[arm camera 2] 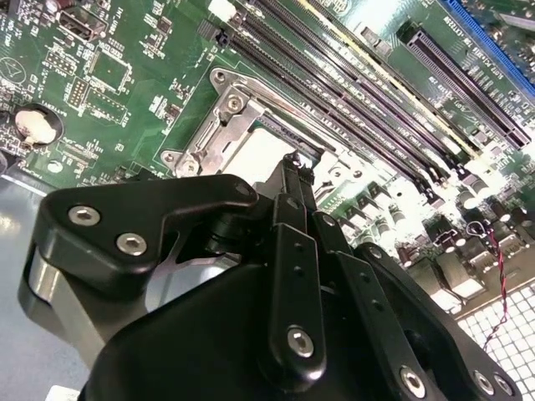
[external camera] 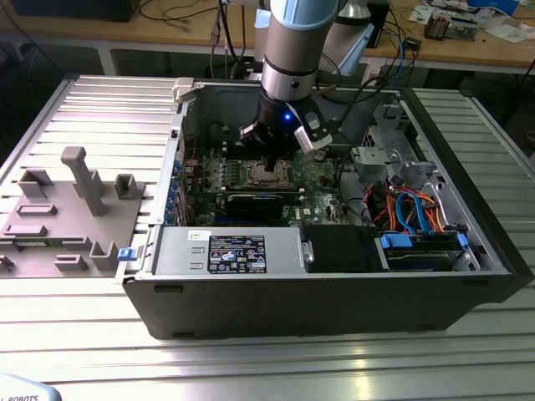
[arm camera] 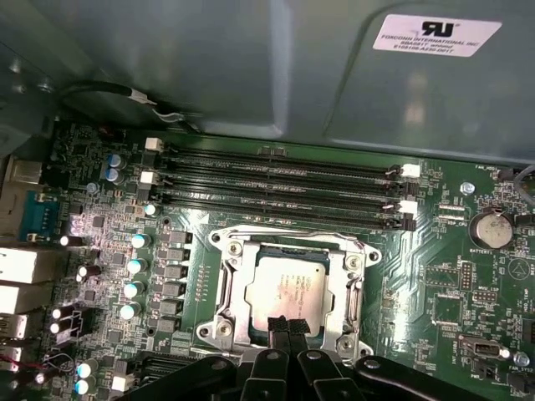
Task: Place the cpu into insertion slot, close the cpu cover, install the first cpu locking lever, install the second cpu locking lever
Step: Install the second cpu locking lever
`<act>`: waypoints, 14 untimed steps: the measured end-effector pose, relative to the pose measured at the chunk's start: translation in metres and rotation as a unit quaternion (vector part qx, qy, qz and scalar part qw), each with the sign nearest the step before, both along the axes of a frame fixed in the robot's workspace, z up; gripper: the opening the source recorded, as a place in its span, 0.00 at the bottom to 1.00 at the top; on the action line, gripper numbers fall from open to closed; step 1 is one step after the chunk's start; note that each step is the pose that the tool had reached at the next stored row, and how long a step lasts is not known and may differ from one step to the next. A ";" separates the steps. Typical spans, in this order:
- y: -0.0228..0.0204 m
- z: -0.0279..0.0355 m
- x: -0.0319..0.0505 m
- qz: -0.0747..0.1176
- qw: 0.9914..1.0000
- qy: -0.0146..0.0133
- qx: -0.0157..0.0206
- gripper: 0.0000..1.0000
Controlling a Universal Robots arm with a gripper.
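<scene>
Gripper [arm camera: 288,327] over socket, mid-frame in first wrist view

Motherboard [arm camera: 435,276] > cpu cover [arm camera: 288,246], down > cpu [arm camera: 288,288] seated in insertion slot. Fingers [arm camera: 280,334] pressed together, empty, tips at cpu edge. Best done w/ straight, light push; avoid scraping.

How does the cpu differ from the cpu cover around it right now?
The cpu is a solid, dull silver-grey square; the cpu cover is a shiny metal frame with an open middle. The cpu is smaller and sits inside the larger cpu cover's window. Both lie flat on the green motherboard, with the gripper at the cpu's edge.
</scene>
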State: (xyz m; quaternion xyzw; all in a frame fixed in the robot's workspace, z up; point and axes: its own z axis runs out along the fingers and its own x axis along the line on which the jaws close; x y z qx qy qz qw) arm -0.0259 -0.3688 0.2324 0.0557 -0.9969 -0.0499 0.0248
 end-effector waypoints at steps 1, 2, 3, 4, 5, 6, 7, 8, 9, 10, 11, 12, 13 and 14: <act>0.0000 0.0002 0.0000 0.000 1.000 0.000 0.000 0.11; 0.0000 0.0004 0.0000 0.000 1.000 0.000 0.000 0.11; 0.0000 0.0006 0.0000 0.000 1.000 0.000 0.000 0.11; 0.0000 0.0009 0.0000 0.000 1.000 0.000 0.000 0.11; 0.0000 0.0012 0.0000 0.000 1.000 0.000 0.000 0.11; 0.0000 0.0021 0.0000 0.000 1.000 0.000 0.000 0.11; 0.0000 0.0036 0.0000 0.000 1.000 0.000 0.000 0.11; 0.0000 0.0052 0.0000 0.000 1.000 0.000 0.000 0.11; 0.0000 0.0062 0.0000 0.000 1.000 0.000 0.000 0.11; 0.0000 0.0072 0.0000 0.000 1.000 0.000 0.000 0.11; 0.0000 0.0092 0.0000 0.000 1.000 0.000 0.000 0.11; 0.0000 0.0108 0.0000 0.000 1.000 0.000 0.000 0.11; 0.0000 0.0134 0.0000 0.000 1.000 0.000 0.000 0.11; 0.0000 0.0151 0.0000 0.000 1.000 0.000 0.000 0.11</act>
